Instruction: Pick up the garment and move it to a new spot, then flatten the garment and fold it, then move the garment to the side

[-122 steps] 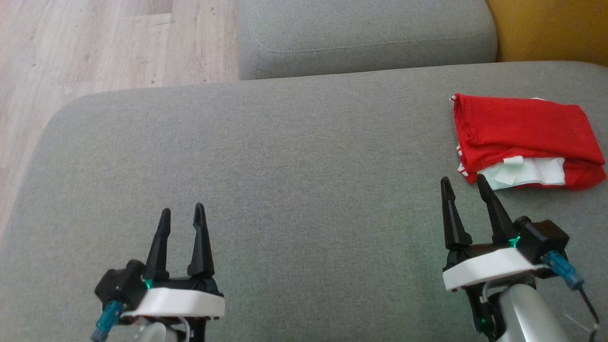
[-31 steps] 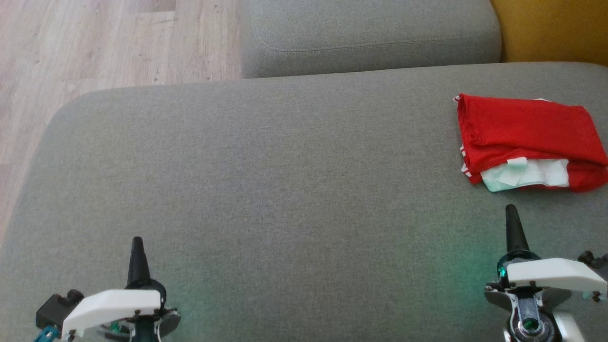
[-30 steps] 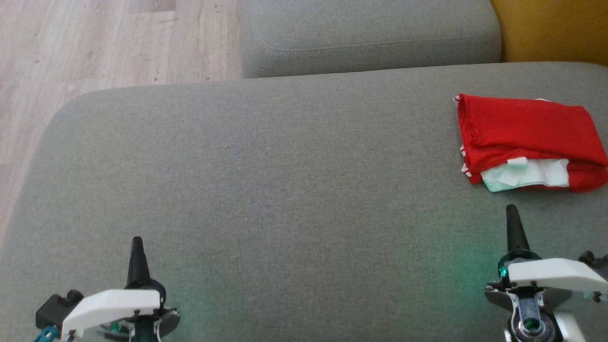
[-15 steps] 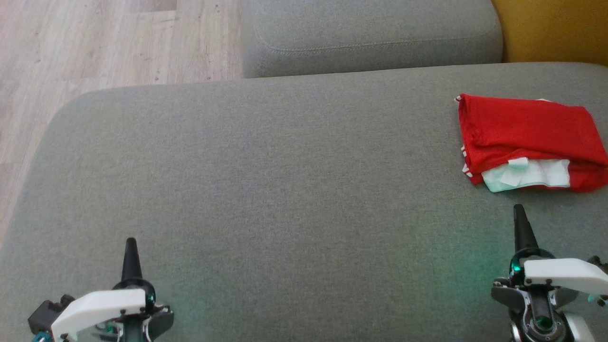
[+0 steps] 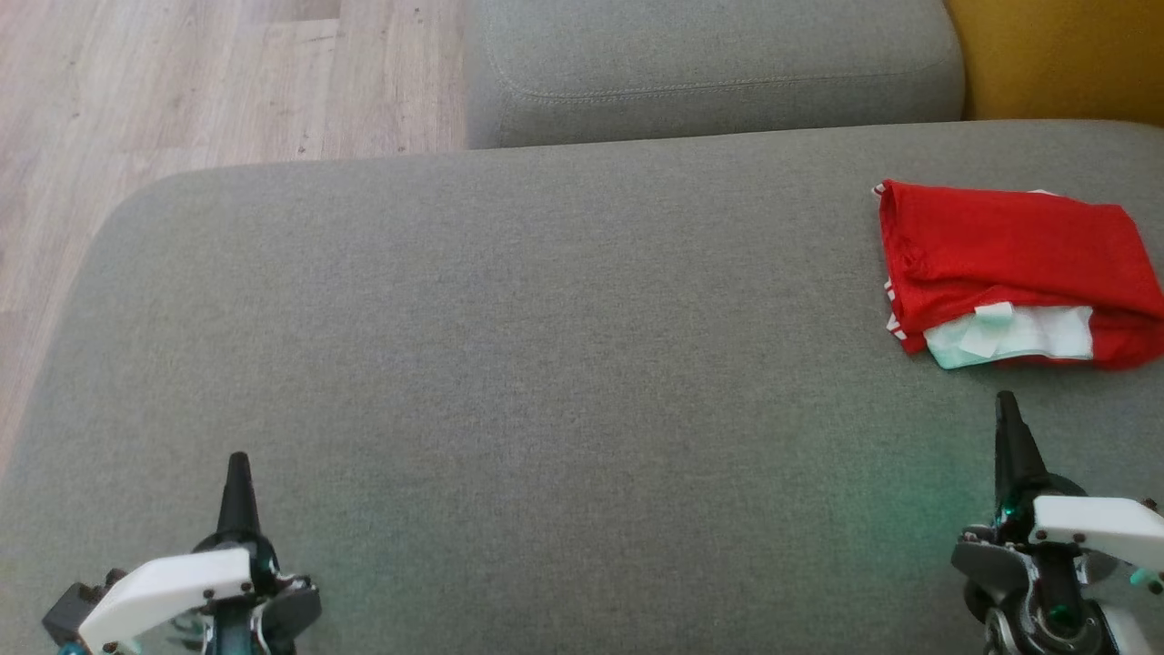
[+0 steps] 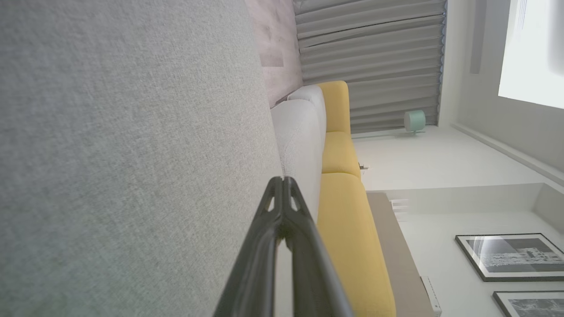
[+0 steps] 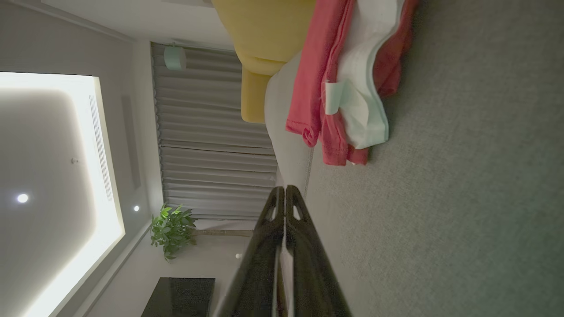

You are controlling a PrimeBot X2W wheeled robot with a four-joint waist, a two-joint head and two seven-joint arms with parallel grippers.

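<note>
The garment point(image 5: 1009, 264), red with a white inner patch, lies folded at the far right of the grey cushion point(image 5: 546, 364); the right wrist view has the garment point(image 7: 348, 88) ahead of the fingers. My right gripper point(image 5: 1004, 405) hovers just below it, apart from the cloth, shut with nothing held, its tips together point(image 7: 283, 190). My left gripper point(image 5: 238, 462) sits at the lower left over bare cushion, also shut and empty, fingertips pressed together point(image 6: 282, 180). Both grippers are rolled onto their sides.
A second grey cushion point(image 5: 709, 64) stands behind the seat, with a yellow cushion point(image 5: 1055, 55) at the top right. Wooden floor point(image 5: 182, 82) lies beyond the cushion's left edge.
Both grippers have drawn slightly back toward the bottom of the head view and outward. Four seconds ago they stood open and upright; now they are shut and rolled sideways. The garment has not moved.
</note>
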